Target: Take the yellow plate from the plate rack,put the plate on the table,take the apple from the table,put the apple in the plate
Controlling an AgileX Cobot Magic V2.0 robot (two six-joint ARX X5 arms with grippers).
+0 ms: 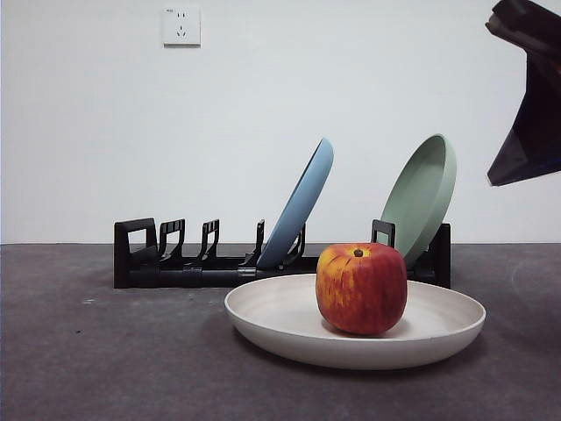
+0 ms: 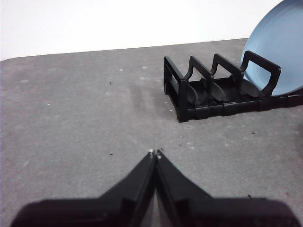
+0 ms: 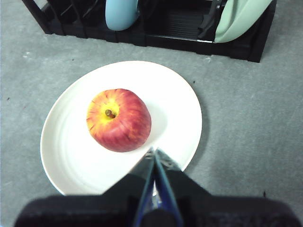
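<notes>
Sitting upright on the cream plate: the apple, red with yellow-orange streaks, yellow patch round a dark stem dimple, skin smooth and slightly glossy. Plate is matte, wide, shallow, round with a raised rim, flat on the dark grey, lightly textured table, just in front of the rack. Apple sits a bit off the plate's centre.

Rack is long, low, black plastic, row of upright slotted holders, squared loop at one end. A light blue plate and a pale green plate lean in its slots, both matte and tilted the same way.

Right gripper: jaws closed together, holding nothing, hanging above the near rim of the cream plate; apple is just beyond the tips, not touching. In the front view it shows as a dark shape at the upper corner.

Left gripper: jaws shut tip to tip, empty, over bare table, well apart from the rack's loop end; apple out of its view.
</notes>
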